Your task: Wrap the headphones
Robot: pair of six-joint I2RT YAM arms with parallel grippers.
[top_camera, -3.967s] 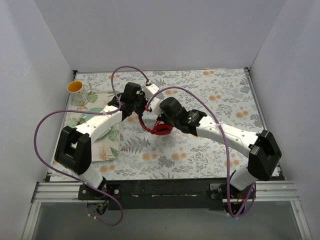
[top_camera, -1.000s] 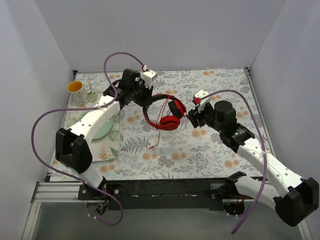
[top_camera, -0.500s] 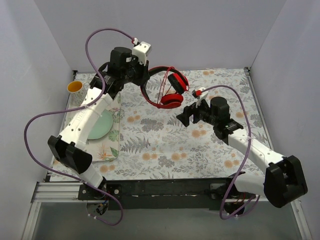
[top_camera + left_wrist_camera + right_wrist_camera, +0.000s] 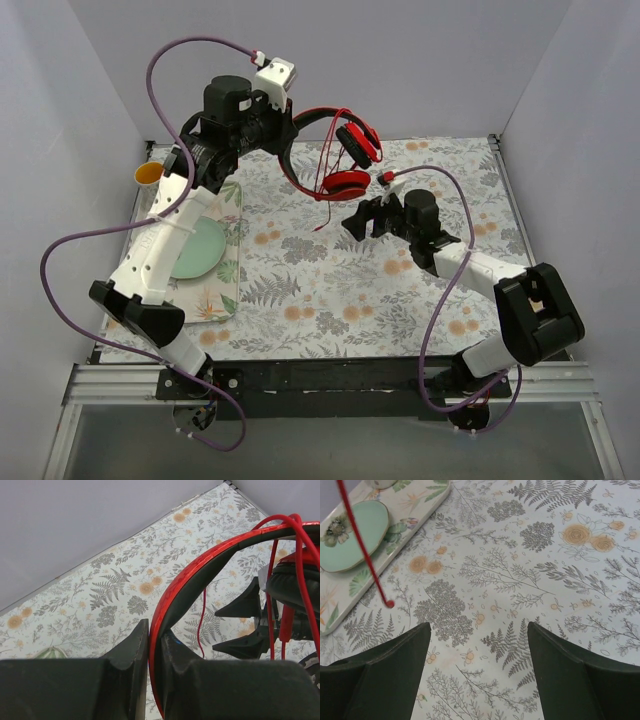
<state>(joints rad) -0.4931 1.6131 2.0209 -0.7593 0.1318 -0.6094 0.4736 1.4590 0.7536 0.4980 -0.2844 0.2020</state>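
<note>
Red headphones (image 4: pixel 338 165) now hang in the air near the back wall; a second ago they hung lower over the floral tablecloth (image 4: pixel 330 290). Your left gripper (image 4: pixel 288 135) has raised them. Its fingers (image 4: pixel 135 650) are pinched tight on the headband, seen edge-on from the left wrist. The ear cups hang below and to the right of the grip. The thin red cable (image 4: pixel 325 205) dangles loose, its plug end (image 4: pixel 389 603) off the cloth. Your right gripper (image 4: pixel 360 218) has swung in beneath the cups, jaws spread wide, holding nothing. Judgement: the lift is done and wrapping has barely begun. The right gripper looks placed to catch the hanging cable.
</note>
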